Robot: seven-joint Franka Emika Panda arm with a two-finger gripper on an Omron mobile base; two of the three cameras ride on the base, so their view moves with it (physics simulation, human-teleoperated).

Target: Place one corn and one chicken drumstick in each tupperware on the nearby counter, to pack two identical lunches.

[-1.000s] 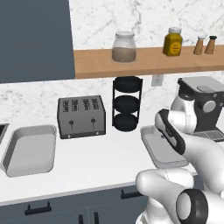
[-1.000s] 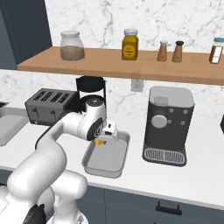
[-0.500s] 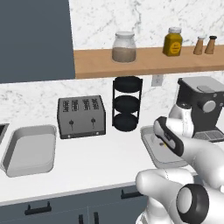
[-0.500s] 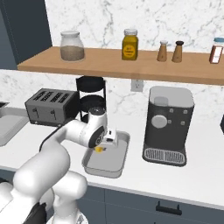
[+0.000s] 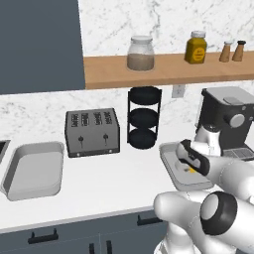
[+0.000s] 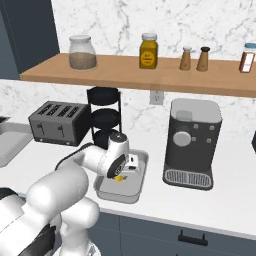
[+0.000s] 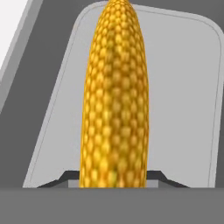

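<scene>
Pincer (image 6: 121,175) grips the bare corn (image 7: 114,96) low over the near tray (image 6: 135,186); coffee machine (image 6: 191,142) just right, black rack (image 6: 103,120) behind; second tray (image 5: 32,170) well left beyond the toaster (image 5: 93,132) on the tabletop (image 5: 109,186).

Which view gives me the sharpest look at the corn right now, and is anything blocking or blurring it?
Hand view: the corn is close up, kernels crisp, no glare, over the tupperware. Left base view: only a small yellow patch of it beside the gripper, the white arm covering much. Right base view: similar, tiny and low in detail. All evenly lit, soft shadows.
</scene>
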